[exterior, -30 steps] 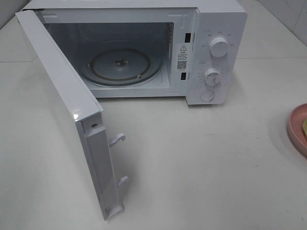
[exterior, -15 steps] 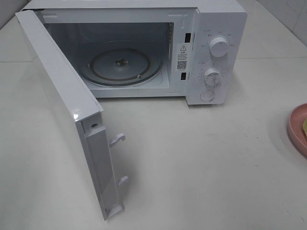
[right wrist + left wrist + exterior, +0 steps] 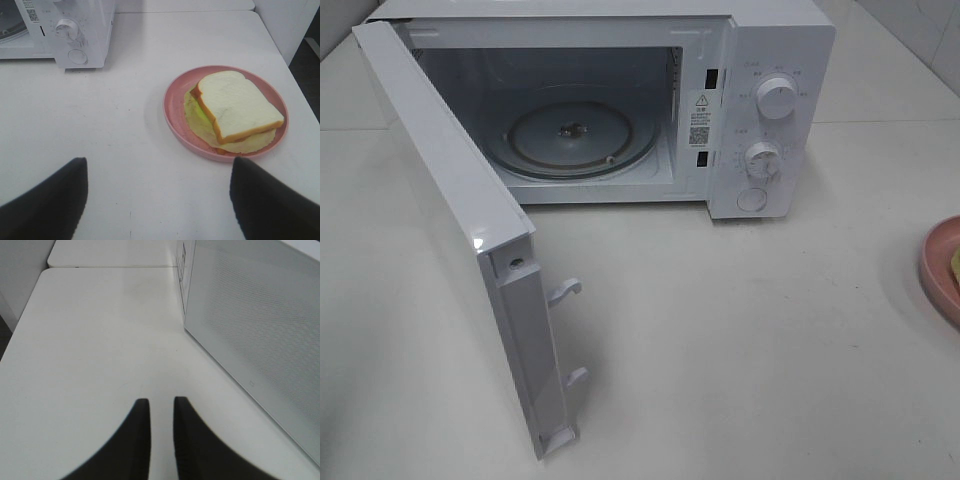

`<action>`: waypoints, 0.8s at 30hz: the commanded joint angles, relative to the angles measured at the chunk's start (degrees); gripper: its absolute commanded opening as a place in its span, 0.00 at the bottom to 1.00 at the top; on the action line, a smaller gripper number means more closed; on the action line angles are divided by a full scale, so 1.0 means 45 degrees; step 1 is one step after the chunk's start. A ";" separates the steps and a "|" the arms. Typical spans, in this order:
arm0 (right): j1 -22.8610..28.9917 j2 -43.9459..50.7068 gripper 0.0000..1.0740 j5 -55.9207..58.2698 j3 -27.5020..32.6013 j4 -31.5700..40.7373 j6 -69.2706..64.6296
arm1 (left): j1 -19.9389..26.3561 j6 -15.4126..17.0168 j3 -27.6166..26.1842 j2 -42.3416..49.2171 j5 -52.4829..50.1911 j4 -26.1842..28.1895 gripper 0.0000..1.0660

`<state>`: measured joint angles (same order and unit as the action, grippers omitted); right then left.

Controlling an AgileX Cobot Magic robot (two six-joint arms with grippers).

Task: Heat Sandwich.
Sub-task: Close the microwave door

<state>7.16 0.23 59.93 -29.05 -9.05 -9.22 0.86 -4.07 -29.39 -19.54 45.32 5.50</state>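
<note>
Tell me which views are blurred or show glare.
Left wrist view: the left gripper fingers look soft-edged, out of focus. Right wrist view: the sandwich is sharp, the right gripper fingers blurred. Exterior high view: small glare spot on the microwave door.

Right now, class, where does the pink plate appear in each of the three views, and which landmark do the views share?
Exterior high: only a sliver of the pink plate shows, cut off at the right edge, right of the microwave.
Left wrist: not in it.
Right wrist: whole plate right of centre, carrying the sandwich.
Shared landmark: the white microwave, in all three views.
</note>
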 commanded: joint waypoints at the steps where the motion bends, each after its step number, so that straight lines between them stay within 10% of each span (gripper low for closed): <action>1: -0.0089 0.0344 0.71 -0.0013 0.0013 -0.0064 0.0076 | 0.0013 0.0076 0.0497 -0.0675 -0.1311 -0.0076 0.00; 24: -0.0089 0.0344 0.71 -0.0013 0.0013 -0.0064 0.0076 | -0.0013 -0.0484 0.3552 -0.4902 -1.1497 0.0013 0.00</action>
<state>7.16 0.23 59.93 -29.05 -9.05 -9.22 0.86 -6.07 -13.46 -41.31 -4.24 5.50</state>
